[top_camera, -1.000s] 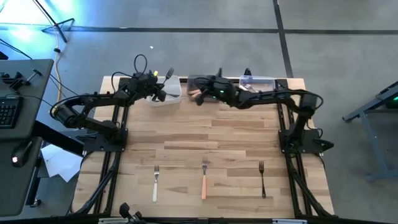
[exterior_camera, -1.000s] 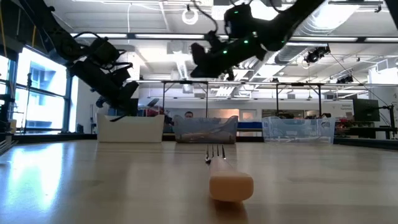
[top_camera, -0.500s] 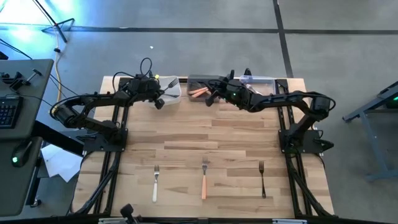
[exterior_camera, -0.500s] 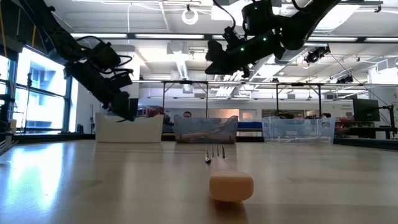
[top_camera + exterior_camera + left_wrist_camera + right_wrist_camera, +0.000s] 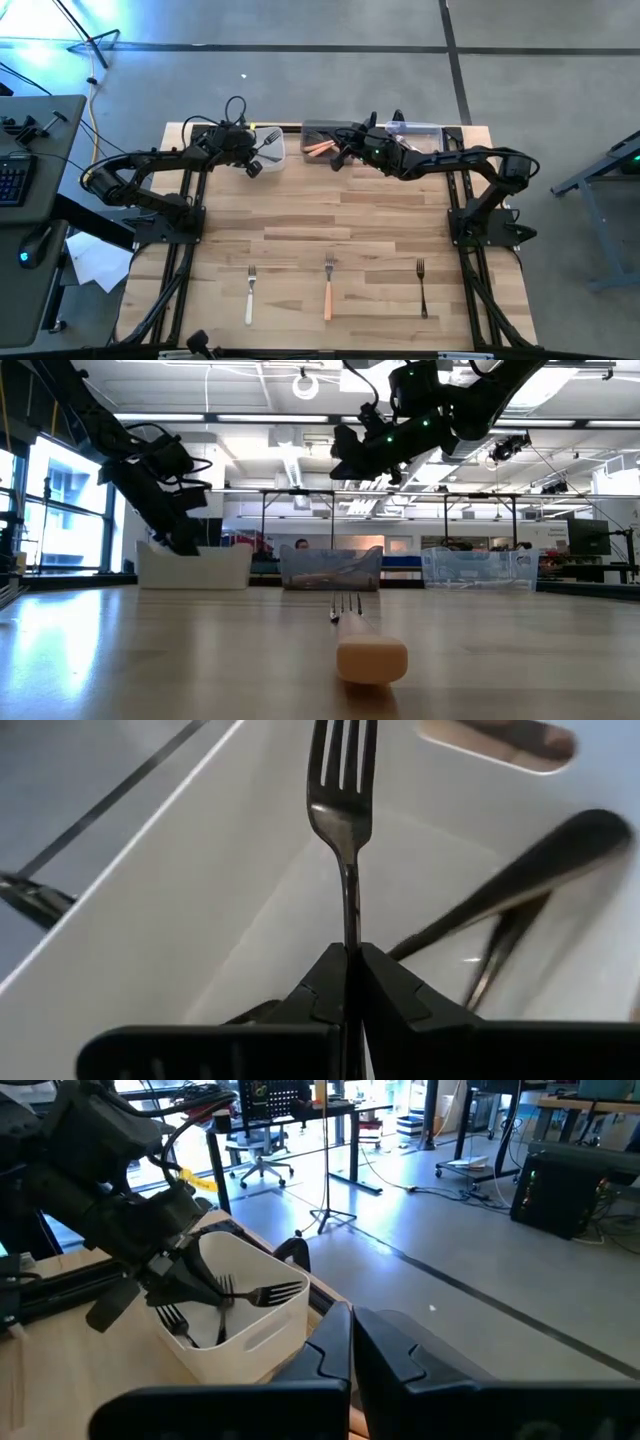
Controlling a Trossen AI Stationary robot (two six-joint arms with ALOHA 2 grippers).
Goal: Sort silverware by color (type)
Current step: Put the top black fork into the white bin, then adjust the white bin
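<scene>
At the table's far left stands a white bin (image 5: 268, 146) with several forks (image 5: 500, 920) lying in it. My left gripper (image 5: 352, 955) reaches into the bin, shut on one metal fork (image 5: 342, 790) whose tines point ahead of the fingers. My right gripper (image 5: 336, 157) is shut and holds nothing, hanging above the table just in front of the middle bin (image 5: 322, 128), where orange-handled forks (image 5: 318, 148) lie. Three forks lie flat near the near edge: white-handled (image 5: 250, 296), orange-handled (image 5: 328, 292), black-handled (image 5: 422, 290). My left gripper pinches the fork's thin metal neck (image 5: 350, 920), just below the tines, between its two fingers. The fingers slant down into the bin from the table's left and lie along the fork. The handle is hidden behind the fingers. Whether the tines touch the bin, I cannot tell.
A clear bin (image 5: 414, 130) stands at the far right, in a row with the other two. The arms' frames (image 5: 180, 215) (image 5: 480, 220) flank the wooden tabletop. A desk with a keyboard (image 5: 12, 175) stands off the table's left.
My left gripper has tipped down and rolled, swinging its fork from above the white bin's far rim down into the bin. The bin has slid a little toward the table's left. My right gripper has drawn back toward the table's right, away from over the middle bin, then kept still.
</scene>
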